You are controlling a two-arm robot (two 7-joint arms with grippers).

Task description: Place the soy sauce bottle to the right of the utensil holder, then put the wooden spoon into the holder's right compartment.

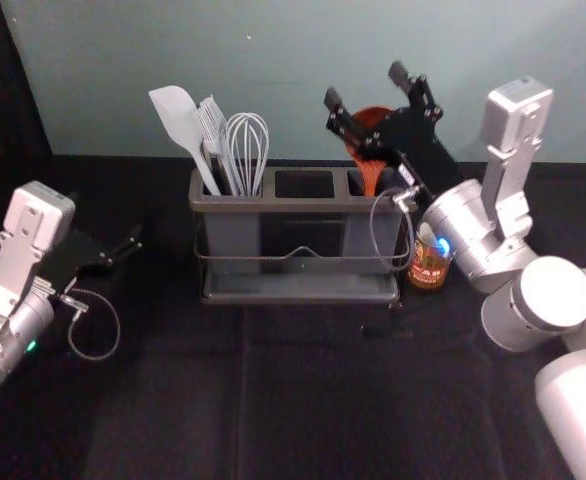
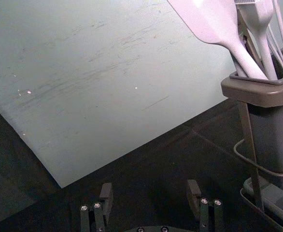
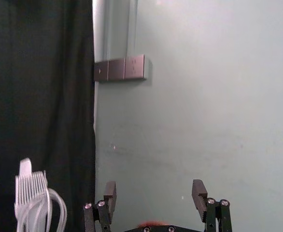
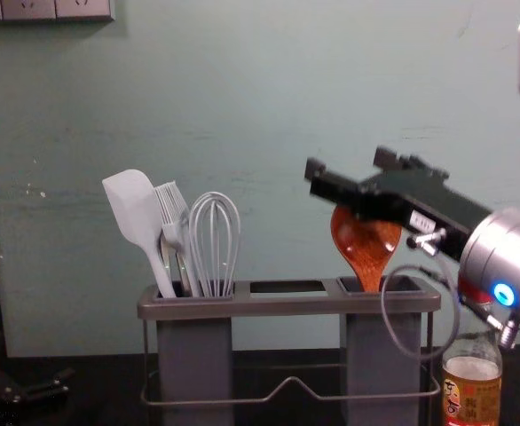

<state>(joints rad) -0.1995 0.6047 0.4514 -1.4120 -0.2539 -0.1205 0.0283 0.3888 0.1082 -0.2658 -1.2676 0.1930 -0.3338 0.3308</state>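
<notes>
My right gripper [image 1: 369, 88] is open above the utensil holder's right end, fingers spread and nothing between them; the right wrist view shows the gripper [image 3: 154, 195] facing the wall. Behind and below it, the wooden spoon [image 4: 366, 244] stands bowl up in the right compartment of the utensil holder [image 1: 298, 297]. The soy sauce bottle [image 1: 429, 262] stands upright just right of the holder, its upper part partly hidden by the right arm. My left gripper [image 1: 133, 243] is parked left of the holder; in the left wrist view the gripper [image 2: 151, 193] is open and empty.
A white spatula [image 4: 134, 213], a brush [image 4: 173, 213] and a whisk [image 4: 214, 240] stand in the holder's left compartment. The wall [image 1: 293, 60] rises behind the black-covered table [image 1: 303, 400]. A socket strip [image 3: 120, 69] is on the wall.
</notes>
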